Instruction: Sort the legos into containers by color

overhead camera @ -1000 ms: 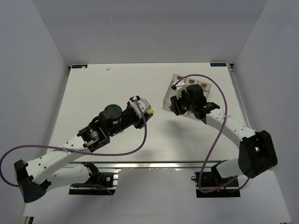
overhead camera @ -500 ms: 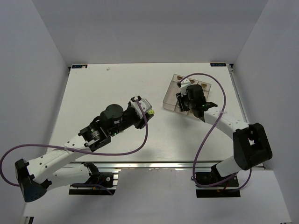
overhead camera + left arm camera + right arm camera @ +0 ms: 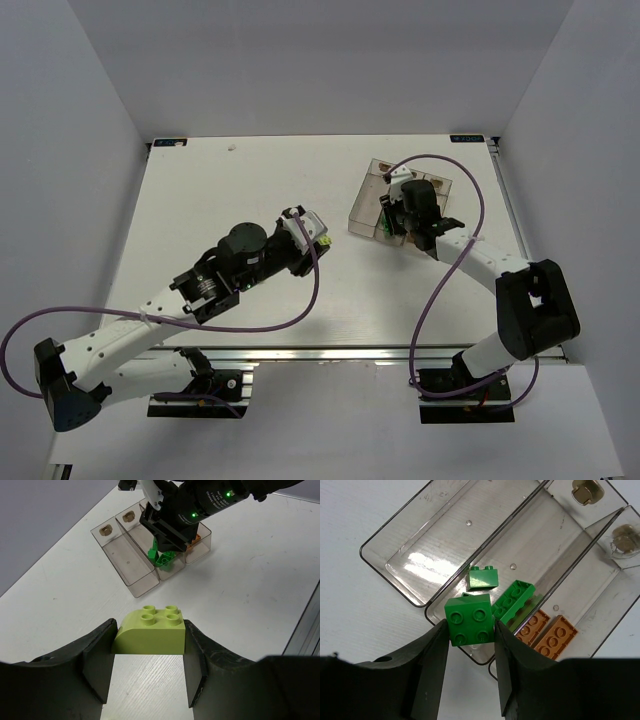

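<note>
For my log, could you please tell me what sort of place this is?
Likely a robot test booth: two arms fixed at a white table, plain grey walls, toy bricks and clear bins.

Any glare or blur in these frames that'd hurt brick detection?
Right wrist: white glare patch on the floor of the brick-free bin; green brick sharp, fingers holding it dark and soft. Left wrist: yellow-green brick sharp. Top: even light, faint shadows.
</note>
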{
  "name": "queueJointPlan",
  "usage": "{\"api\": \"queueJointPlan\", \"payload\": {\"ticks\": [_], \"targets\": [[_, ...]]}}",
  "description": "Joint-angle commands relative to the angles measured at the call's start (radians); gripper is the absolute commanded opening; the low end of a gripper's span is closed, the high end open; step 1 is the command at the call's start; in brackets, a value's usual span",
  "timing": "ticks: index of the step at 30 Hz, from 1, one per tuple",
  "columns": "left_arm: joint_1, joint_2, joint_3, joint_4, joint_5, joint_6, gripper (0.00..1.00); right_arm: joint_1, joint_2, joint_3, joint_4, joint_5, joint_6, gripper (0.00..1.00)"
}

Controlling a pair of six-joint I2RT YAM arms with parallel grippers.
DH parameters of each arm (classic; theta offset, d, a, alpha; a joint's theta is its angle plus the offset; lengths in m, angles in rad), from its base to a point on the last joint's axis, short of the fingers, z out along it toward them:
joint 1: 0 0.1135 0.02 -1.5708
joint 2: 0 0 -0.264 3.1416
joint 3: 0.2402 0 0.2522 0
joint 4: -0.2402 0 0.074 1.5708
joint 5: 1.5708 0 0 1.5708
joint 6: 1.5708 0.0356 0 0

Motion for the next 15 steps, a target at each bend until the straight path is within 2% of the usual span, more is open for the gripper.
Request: {"api": "queueJointPlan", "payload": {"ticks": [1, 6, 9, 15], "targets": [[0.006, 0.003, -0.002, -0.004, 0.015, 0.002, 0.1, -0.006, 0.01, 0.005, 0.069, 0.029, -0.006, 0.29], [0.004, 0.006, -0.002, -0.004, 0.015, 0.004, 0.09, -0.004, 0.039, 0.017, 0.055, 0.034, -0.012, 0.51], [0.006, 0.009, -0.004, -0.004, 0.015, 0.004, 0.1, -0.004, 0.029, 0.016, 0.057, 0.037, -0.007, 0.56], [0.006, 0.027, -0.004, -0.003, 0.032, 0.001, 0.1, -0.017, -0.034, 0.011, 0.04, -0.028, 0.017, 0.57]]}}
